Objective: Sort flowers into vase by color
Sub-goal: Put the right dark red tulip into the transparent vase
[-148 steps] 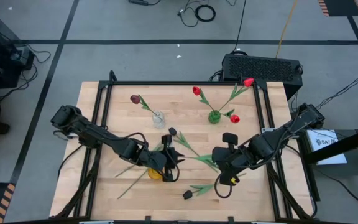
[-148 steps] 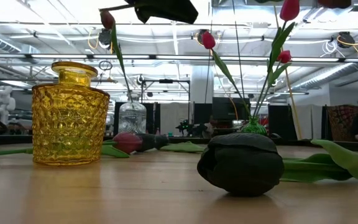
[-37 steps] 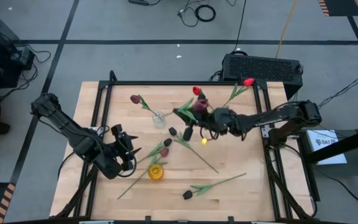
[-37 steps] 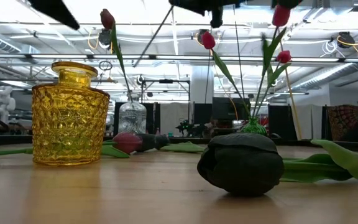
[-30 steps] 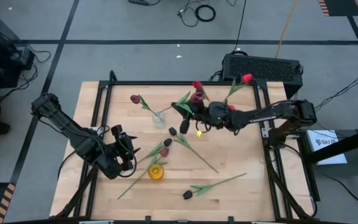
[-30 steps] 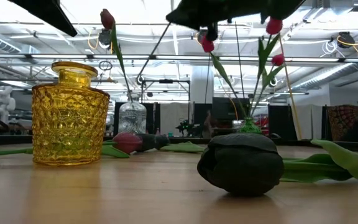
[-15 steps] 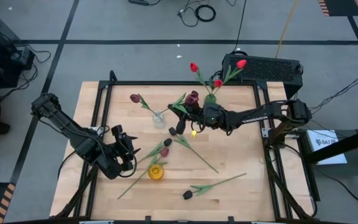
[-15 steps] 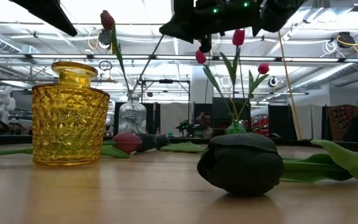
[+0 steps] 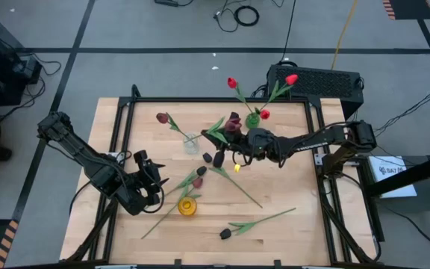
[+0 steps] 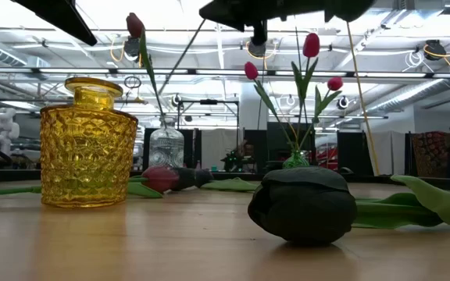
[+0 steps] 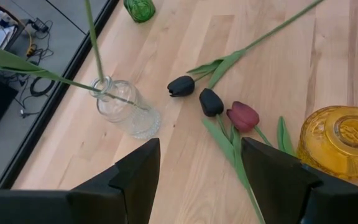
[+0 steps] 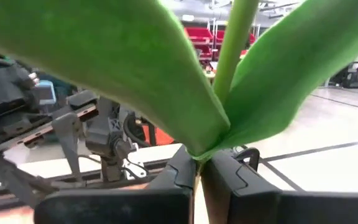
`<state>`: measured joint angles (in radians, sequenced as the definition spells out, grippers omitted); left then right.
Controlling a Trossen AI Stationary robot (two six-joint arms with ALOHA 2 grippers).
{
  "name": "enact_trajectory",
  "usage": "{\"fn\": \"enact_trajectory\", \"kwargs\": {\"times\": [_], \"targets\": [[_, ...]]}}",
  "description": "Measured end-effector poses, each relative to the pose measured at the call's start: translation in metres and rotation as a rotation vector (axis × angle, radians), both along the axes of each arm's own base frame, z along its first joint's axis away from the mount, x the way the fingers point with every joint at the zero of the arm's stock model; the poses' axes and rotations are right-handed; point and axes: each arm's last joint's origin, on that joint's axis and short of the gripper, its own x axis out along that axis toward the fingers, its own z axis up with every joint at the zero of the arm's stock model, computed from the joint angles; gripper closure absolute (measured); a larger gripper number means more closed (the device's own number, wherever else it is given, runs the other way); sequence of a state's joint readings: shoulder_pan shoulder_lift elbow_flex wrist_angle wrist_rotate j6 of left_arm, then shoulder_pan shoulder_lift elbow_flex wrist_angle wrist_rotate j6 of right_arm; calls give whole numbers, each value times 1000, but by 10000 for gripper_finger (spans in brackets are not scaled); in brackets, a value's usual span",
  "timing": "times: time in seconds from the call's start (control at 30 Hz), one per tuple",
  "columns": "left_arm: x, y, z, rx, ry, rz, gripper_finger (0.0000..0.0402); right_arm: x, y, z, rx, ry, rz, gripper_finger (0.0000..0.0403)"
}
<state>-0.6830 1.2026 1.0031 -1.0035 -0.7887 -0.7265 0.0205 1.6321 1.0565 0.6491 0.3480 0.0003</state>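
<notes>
- The right gripper [image 9: 234, 142] is out over the middle of the table's far half, fingers clamped together on the green stem of a dark maroon tulip [image 9: 234, 121]; the right wrist view shows that stem [image 12: 232, 43] and its broad leaves rising straight out from between the closed fingers.
- The held tulip is up in the air, its head just beside the green vase [image 9: 253, 118].
- That green vase stands near the far edge of the table and holds three red tulips [image 9: 232, 82]; in the low view their heads [image 10: 311, 44] stand above the small green vase [image 10: 295, 161].
- A clear glass vase [image 9: 191, 142] stands toward the far left part of the table with one maroon tulip [image 9: 162, 118] in it, leaning toward the far left corner.
- The yellow vase [image 9: 187, 206] sits near the middle of the near half, with no flower in it.
- The left gripper [image 9: 153, 183] hangs toward the table's left edge, beside the yellow vase, fingers [image 11: 135, 180] apart and holding nothing.
- Loose on the table between the clear vase and the yellow vase lie two near-black tulips [image 11: 181, 86] and one maroon one [image 11: 243, 116].
- Another near-black tulip [image 9: 225, 234] lies close to the near edge, its stem running toward the right; it fills the front of the low view [image 10: 303, 204].
</notes>
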Motion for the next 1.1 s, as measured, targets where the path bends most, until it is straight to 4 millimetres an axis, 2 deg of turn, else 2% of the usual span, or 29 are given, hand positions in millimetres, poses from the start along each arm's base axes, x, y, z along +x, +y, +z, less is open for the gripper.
{"fn": "enact_trajectory", "kwargs": {"times": [0.27, 0.5, 0.67, 0.83, 1.1], "targets": [[0, 0, 0, 0, 0, 0, 171, 10, 4, 27, -88, 214, 0, 397], [0, 0, 0, 0, -1, 0, 171, 13, -3, 51, -203, 279, 93, 397], [0, 0, 0, 0, -1, 0, 171, 13, -22, 49, -227, 299, 127, 397], [0, 0, 0, 0, -1, 0, 171, 20, -41, 37, -211, 321, 144, 397], [0, 0, 0, 4, 1, -4, 171, 27, -46, 27, -197, 324, 178, 397]]}}
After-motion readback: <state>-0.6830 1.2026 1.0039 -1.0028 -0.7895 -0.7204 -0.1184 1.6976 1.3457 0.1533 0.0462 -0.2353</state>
